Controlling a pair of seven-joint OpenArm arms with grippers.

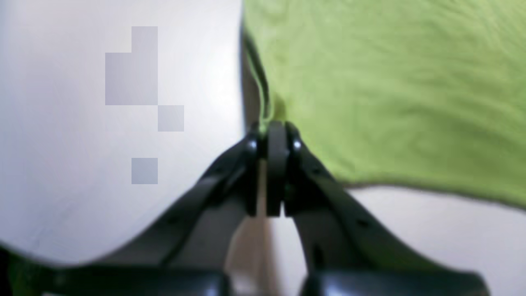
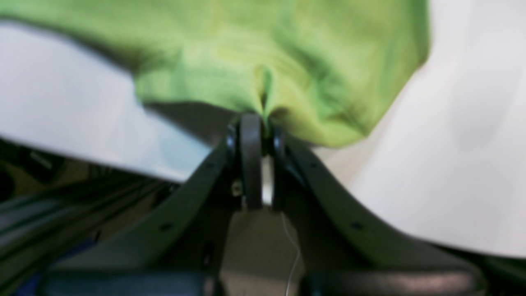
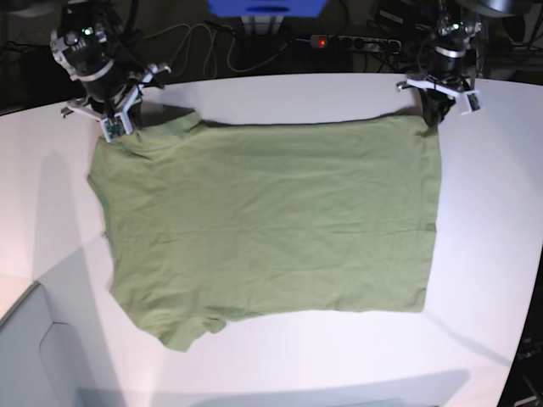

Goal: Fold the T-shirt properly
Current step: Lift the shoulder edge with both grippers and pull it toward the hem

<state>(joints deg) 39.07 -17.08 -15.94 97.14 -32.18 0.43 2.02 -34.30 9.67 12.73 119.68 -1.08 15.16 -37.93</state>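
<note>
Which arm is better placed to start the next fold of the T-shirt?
Neither clearly: the left gripper and right gripper each pinch a far corner of the T-shirt, jaws shut, so both would likely carry that edge together.

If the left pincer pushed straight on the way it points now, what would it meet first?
The T-shirt itself: the left pincer is already shut on its edge, so more green cloth lies directly ahead, with the white table under it. How far the cloth is lifted there is unclear.

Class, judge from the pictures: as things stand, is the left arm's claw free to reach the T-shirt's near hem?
Probably not yet: the left claw is shut on a far corner of the T-shirt, so it must let go first. Nothing else blocks the way.
</note>
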